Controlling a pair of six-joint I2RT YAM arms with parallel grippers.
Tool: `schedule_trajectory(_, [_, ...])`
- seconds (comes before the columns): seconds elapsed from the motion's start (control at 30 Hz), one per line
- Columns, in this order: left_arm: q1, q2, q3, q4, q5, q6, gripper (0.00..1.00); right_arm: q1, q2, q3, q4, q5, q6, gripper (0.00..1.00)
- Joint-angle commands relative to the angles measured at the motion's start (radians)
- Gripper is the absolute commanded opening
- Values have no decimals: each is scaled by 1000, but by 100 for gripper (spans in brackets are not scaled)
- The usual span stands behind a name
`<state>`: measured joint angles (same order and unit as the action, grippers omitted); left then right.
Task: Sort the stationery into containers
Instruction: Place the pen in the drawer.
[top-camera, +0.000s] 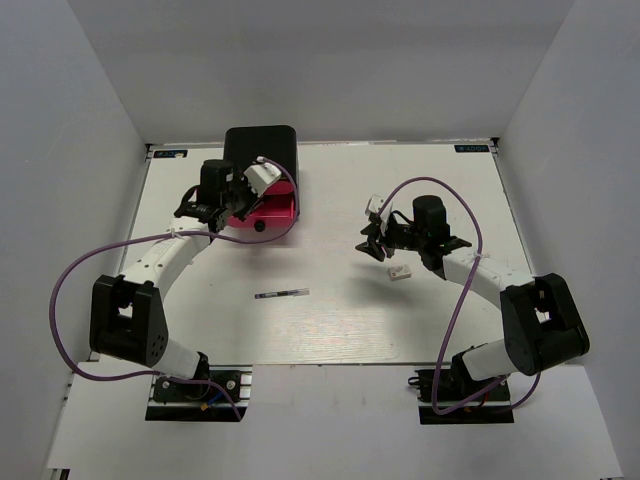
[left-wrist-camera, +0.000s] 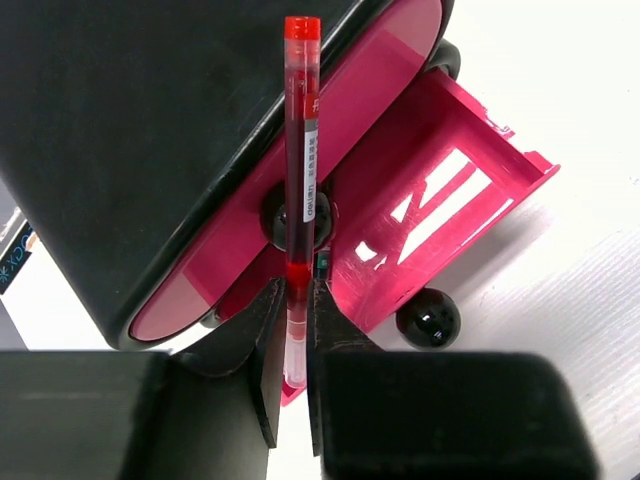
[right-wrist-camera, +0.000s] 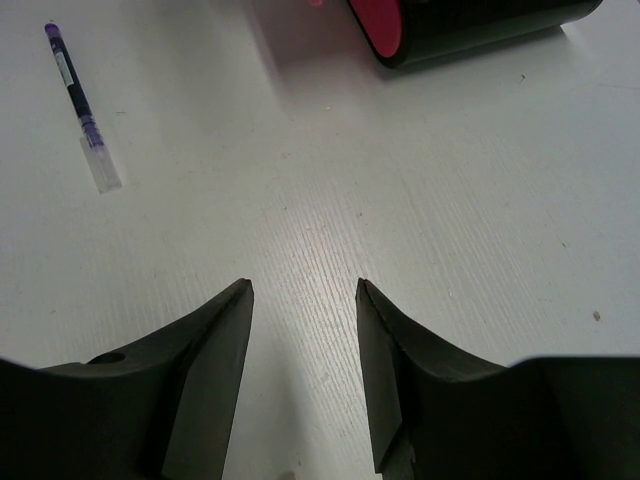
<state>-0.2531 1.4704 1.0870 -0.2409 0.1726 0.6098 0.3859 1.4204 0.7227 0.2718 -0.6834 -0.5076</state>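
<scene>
My left gripper (left-wrist-camera: 297, 285) is shut on a red pen (left-wrist-camera: 303, 150), gripping its lower end. The pen points up across the front of the black drawer box (left-wrist-camera: 130, 130). One pink drawer (left-wrist-camera: 440, 220) is pulled open beside the pen, its black knob (left-wrist-camera: 428, 318) near my fingers. From above, the left gripper (top-camera: 240, 212) hovers at the open drawer (top-camera: 272, 208) of the box (top-camera: 260, 150). My right gripper (right-wrist-camera: 304, 290) is open over bare table, with nothing between its fingers. A dark pen (top-camera: 281, 294) lies mid-table, also seen as the dark pen (right-wrist-camera: 80, 105). A small white eraser (top-camera: 399, 271) lies close beside the right gripper (top-camera: 375, 243).
White walls close off the table on the left, back and right. The drawer box (right-wrist-camera: 470, 25) shows at the top edge of the right wrist view. Purple cables loop from both arms over the near part of the table.
</scene>
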Motion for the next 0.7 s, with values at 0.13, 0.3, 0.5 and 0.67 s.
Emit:
schedule_trajectory(0.13, [8,-58,-52,31,54,77,12,-4,-12,6,38,-19,-8,52])
schedule_trajectory(0.3, [8,-67,-52,17,79,106,9,-2,-15,3,38,-18,-9,52])
schedule_trajectory(0.5, [8,-70,-64,17,79,127,9,-4,-15,-2,40,-21,-6,52])
schedule_trajectory(0.67, [8,-47,-55,18,61,137,29,-2,-18,-3,40,-18,-8,52])
